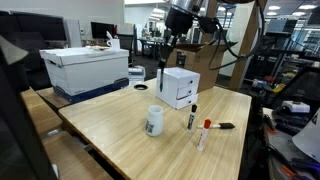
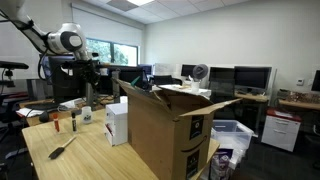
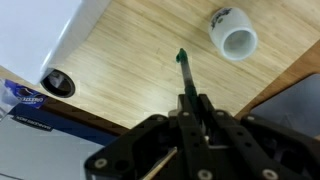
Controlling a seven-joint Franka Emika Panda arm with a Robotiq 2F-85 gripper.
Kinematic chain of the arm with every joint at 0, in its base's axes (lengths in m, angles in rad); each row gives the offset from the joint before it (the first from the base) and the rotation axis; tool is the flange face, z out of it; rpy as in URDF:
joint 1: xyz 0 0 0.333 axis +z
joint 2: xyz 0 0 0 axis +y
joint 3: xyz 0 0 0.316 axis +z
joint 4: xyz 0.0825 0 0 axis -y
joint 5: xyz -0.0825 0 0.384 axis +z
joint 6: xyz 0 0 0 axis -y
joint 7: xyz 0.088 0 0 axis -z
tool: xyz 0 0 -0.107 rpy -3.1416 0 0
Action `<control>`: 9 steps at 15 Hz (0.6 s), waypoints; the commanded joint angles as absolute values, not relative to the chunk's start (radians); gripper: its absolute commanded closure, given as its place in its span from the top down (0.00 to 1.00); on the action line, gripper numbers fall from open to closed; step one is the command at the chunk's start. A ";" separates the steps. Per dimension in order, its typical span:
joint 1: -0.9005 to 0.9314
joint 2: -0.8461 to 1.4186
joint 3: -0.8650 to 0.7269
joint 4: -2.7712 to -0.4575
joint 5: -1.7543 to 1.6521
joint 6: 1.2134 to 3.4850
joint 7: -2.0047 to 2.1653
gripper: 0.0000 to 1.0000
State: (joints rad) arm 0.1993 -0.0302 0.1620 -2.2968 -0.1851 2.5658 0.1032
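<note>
Hand (image 3: pixel 190 108) pinching green marker (image 3: pixel 183 70) above wooden table (image 1: pixel 115 128); white mug (image 3: pixel 233 35) nearby; office room.

Bare tabletop (image 3: pixel 150 60) beneath marker (image 3: pixel 186 80); box (image 3: pixel 40 30), mug (image 3: pixel 235 38) alongside

Open-plan office. Pale wood counter (image 1: pixel 120 135); white walls (image 2: pixel 230 35); window (image 2: pixel 105 52) showing daylight; dark monitors (image 2: pixel 250 77) on desks (image 2: pixel 296 101); recessed ceiling lights (image 2: pixel 138 3), lit.

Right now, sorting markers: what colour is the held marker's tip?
Green tip; marker shows best in wrist view.
</note>
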 commanded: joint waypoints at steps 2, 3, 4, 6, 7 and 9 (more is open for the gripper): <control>0.182 -0.018 0.171 -2.299 -0.308 2.500 0.192 0.07; 0.183 -0.010 0.171 -2.296 -0.321 2.478 0.199 0.07; 0.185 0.005 0.171 -2.289 -0.337 2.440 0.204 0.07; 0.188 0.022 0.170 -2.283 -0.340 2.398 0.197 0.07; 0.190 0.030 0.170 -2.280 -0.339 2.383 0.193 0.07; 0.195 0.050 0.171 -2.270 -0.340 2.341 0.186 0.07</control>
